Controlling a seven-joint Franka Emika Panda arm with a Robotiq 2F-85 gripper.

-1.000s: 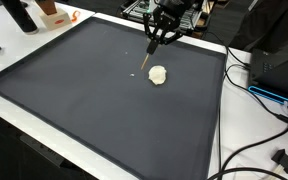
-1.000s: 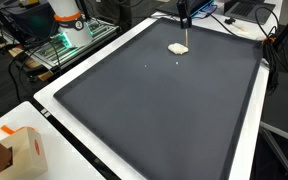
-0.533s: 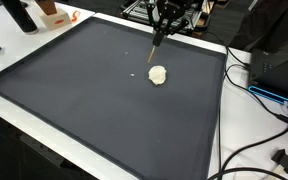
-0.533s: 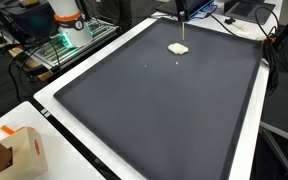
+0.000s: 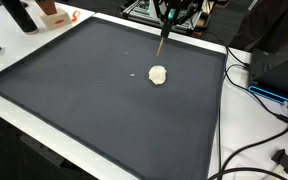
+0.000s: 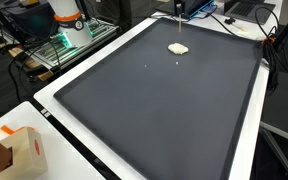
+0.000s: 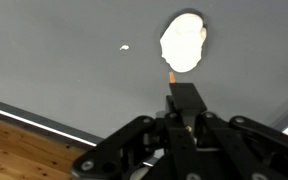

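In an exterior view, one claw (image 5: 169, 12) pinches one thin stick (image 5: 164, 42) over one black mat (image 5: 84, 110). One white lump (image 5: 158, 74) lies below the tip, apart from it. In an exterior view, the lump (image 6: 177, 47) sits just under the stick (image 6: 179, 25). In the wrist view, the claw (image 7: 184, 105) is clamped narrow on the stick (image 7: 171, 75), its tip appearing at the lump's lower edge, with one white speck (image 7: 125, 47) nearby.

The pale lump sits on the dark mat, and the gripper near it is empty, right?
Not quite: the pale lump sits on the dark mat, but the gripper near it is not empty; the wrist view shows it shut on a thin stick.
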